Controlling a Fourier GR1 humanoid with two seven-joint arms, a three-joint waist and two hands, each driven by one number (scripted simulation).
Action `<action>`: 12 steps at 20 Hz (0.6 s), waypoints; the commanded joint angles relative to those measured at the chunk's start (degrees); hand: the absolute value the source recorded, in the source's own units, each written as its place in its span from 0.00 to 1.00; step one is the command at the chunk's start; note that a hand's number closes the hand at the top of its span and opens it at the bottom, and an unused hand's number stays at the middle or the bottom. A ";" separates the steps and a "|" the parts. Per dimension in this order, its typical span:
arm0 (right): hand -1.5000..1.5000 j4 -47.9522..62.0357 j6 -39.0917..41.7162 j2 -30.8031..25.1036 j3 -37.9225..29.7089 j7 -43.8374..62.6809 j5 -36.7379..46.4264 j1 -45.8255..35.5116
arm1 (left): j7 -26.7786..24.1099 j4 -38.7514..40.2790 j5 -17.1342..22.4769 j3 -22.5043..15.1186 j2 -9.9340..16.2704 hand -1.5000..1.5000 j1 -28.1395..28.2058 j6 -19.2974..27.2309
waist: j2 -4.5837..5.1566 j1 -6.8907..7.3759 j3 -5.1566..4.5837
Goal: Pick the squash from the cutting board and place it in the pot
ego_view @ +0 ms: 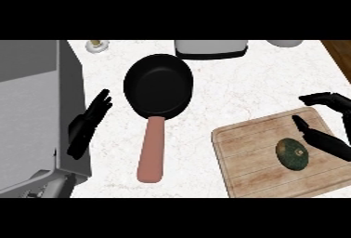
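A dark green round squash lies on the wooden cutting board at the lower right. My right hand hovers over the board's right side, fingers spread and open, its thumb just right of the squash without closing on it. The black pan-like pot with a reddish handle sits at the counter's middle, with nothing in it. My left hand rests open at the left, beside the pot, fingers straight.
A grey appliance fills the left edge. At the back stand a white toaster-like box, a small pale object and a white bowl. The white marble counter spreads between pot and board.
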 commanded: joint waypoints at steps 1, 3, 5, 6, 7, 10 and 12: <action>0.00 -3.40 -9.86 7.78 -2.92 -13.65 2.72 5.60 | 3.87 3.95 0.04 -1.45 -1.09 0.50 5.46 0.52 | 0.40 -0.92 -0.28; 0.00 -7.20 -8.52 10.26 -4.53 -17.95 -1.45 7.51 | 4.91 2.98 0.82 -0.56 -0.23 0.50 5.95 -1.16 | 0.32 0.04 -0.35; 0.00 -10.65 -6.26 10.61 -4.73 -23.20 -2.42 12.85 | 5.93 2.54 0.65 0.35 0.06 0.50 4.93 -1.32 | 0.34 0.06 -0.44; 0.00 -12.23 -4.06 7.96 -5.63 -22.31 -2.78 13.20 | 4.66 4.56 -1.13 -1.38 -1.87 0.50 5.17 -0.70 | 0.56 0.12 -0.55; 0.00 -15.92 -3.20 6.77 -6.26 -20.29 -3.84 16.87 | 5.65 2.83 -1.14 -1.36 -2.21 0.50 5.09 -0.57 | 0.40 0.09 -0.60; 0.00 -19.88 -1.05 0.49 -5.39 -10.79 -1.70 22.03 | 6.79 2.12 -1.78 -1.02 -2.47 0.50 4.79 -0.52 | 0.42 0.21 -0.73; 0.00 -18.58 1.38 -4.25 -8.21 -5.77 -2.88 22.99 | 5.36 4.32 -0.52 1.04 -1.26 0.50 5.48 -2.66 | 0.76 0.40 -0.83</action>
